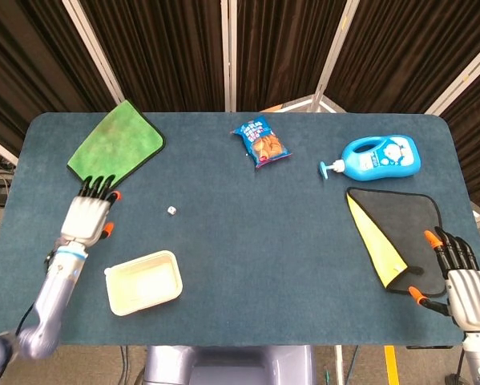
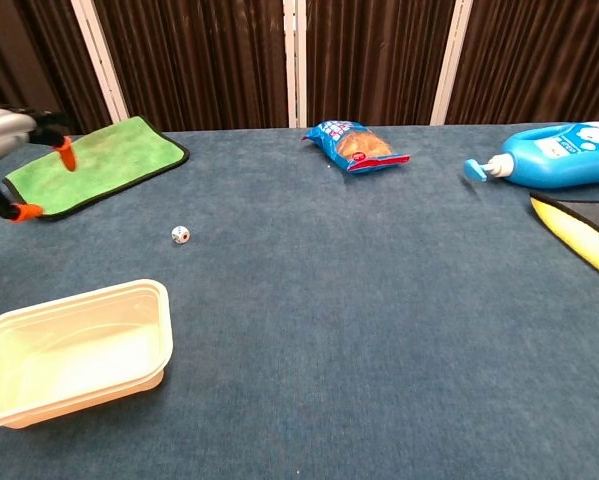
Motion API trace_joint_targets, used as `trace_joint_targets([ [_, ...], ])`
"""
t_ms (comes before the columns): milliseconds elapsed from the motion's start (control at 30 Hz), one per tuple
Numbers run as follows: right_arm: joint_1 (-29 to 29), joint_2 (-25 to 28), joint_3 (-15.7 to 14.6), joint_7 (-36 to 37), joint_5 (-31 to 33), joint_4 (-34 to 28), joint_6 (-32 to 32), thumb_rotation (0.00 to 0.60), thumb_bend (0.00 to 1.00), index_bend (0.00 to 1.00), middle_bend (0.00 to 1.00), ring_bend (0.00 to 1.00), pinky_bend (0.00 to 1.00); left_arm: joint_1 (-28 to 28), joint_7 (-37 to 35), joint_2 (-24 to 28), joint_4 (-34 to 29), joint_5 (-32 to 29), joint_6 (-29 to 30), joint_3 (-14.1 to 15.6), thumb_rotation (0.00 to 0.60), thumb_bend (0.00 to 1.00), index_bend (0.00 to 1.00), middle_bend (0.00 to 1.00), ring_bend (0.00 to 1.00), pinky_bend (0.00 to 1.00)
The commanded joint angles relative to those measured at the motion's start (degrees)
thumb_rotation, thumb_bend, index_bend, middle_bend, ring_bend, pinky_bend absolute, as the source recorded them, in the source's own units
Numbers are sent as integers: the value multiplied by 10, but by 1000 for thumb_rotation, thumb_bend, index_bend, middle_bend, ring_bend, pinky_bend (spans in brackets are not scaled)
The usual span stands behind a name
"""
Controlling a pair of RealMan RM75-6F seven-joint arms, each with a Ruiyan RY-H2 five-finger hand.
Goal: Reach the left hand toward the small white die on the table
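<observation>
The small white die (image 1: 171,211) lies on the blue table (image 1: 248,241), left of centre; the chest view shows the die (image 2: 180,235) too. My left hand (image 1: 89,215) hovers to the left of it, open, fingers spread and pointing away, a hand's width from the die. In the chest view the left hand (image 2: 9,150) enters at the left edge, above the green cloth. My right hand (image 1: 461,281) hovers open at the table's front right corner, beside the black and yellow cloth.
A cream plastic tub (image 1: 143,282) sits just in front of the left hand. A green cloth (image 1: 114,146) lies at the back left. A snack packet (image 1: 260,143), a blue pump bottle (image 1: 377,157) and a black and yellow cloth (image 1: 396,236) lie to the right.
</observation>
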Motion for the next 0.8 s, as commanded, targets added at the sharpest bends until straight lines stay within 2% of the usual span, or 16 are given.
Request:
trace_joint_targets([
  [33,1,1,4,3,6,2,-1,600,93,56,0,0,0,-66,16,-51,79,-51,-77,-22,600,337,319,0,0,0],
  [367,-3,-2,6,-2,12,9,5,600,93,56,0,0,0,-137,-2,-135,187,-67,-138,-16,600,332,296,0,0,0],
  [533,-5,-2,9,0,18,14,7,600,93,57,0,0,0,-160,-12,-179,236,-65,-138,-13,600,331,350,0,0,0],
  [800,-10,2,10,8,14,13,19,600,92,64,0,0,0,-181,-11,-214,276,-82,-147,-10,600,332,401,0,0,0],
])
